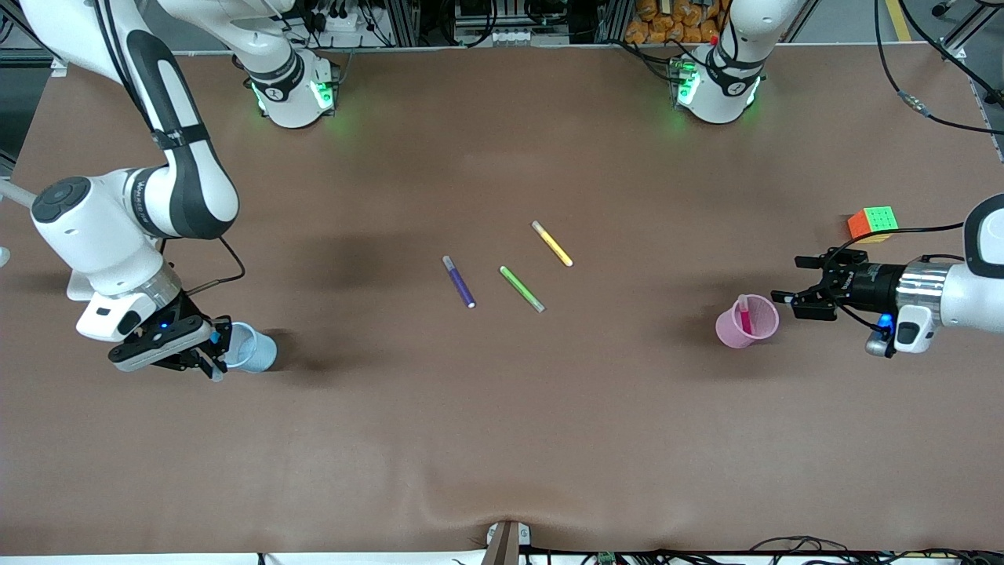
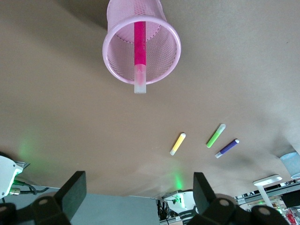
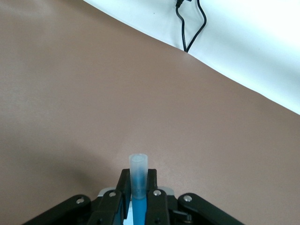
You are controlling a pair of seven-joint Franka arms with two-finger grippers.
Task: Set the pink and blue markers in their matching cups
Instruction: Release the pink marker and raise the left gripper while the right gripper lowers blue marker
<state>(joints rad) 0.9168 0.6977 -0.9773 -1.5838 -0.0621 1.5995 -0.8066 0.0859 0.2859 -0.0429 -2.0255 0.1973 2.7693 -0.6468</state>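
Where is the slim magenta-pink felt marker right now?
The magenta-pink felt marker stands in the pale pink mesh cup toward the left arm's end of the table, just clear of the open left hand.

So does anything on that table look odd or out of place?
Little stands out. A puzzle cube sits near the left arm's end, unrelated to pens. Three pens, purple, green and yellow, lie loose mid-table. The pink marker leans in the pink cup, its cap poking over the rim.
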